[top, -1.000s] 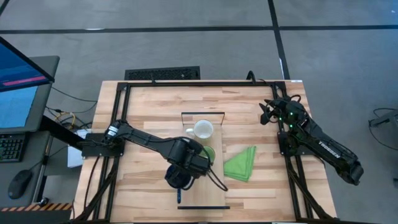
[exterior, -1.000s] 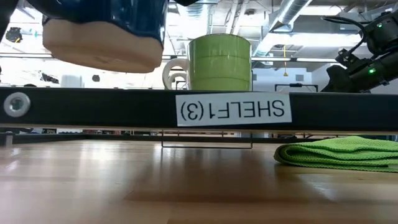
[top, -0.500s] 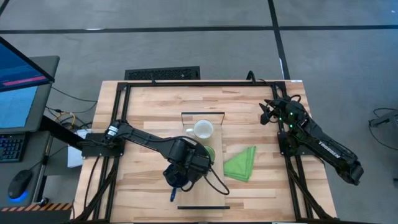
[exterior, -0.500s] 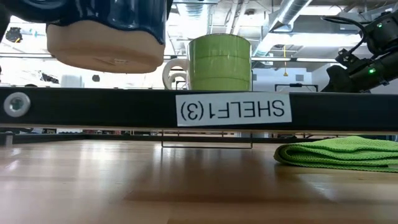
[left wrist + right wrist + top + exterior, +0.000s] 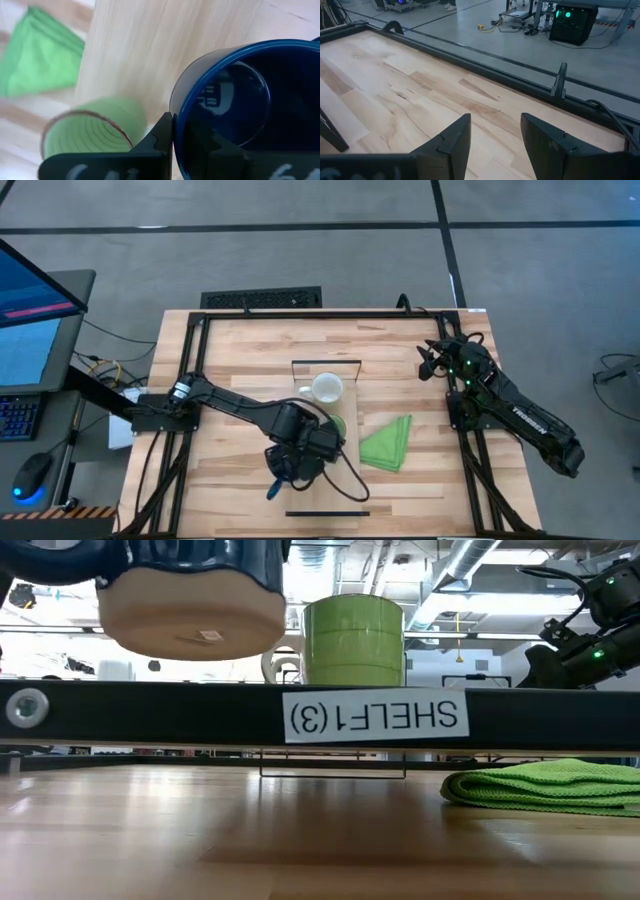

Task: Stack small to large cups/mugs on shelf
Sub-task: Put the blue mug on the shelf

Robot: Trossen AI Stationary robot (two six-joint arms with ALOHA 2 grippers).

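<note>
The left gripper (image 5: 290, 463) is gripping the dark blue mug (image 5: 190, 585) upright, mouth up, above the shelf (image 5: 150, 712), beside the green mug (image 5: 353, 640); free plank lies beyond.

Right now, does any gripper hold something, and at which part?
The left gripper holds the dark blue mug by its rim, above the shelf. The right gripper is open and holds nothing.

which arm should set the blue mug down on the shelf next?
Left. The left gripper already holds the dark blue mug above the shelf, beside the light green mug. The right gripper is open and empty at the table's far right edge.
</note>
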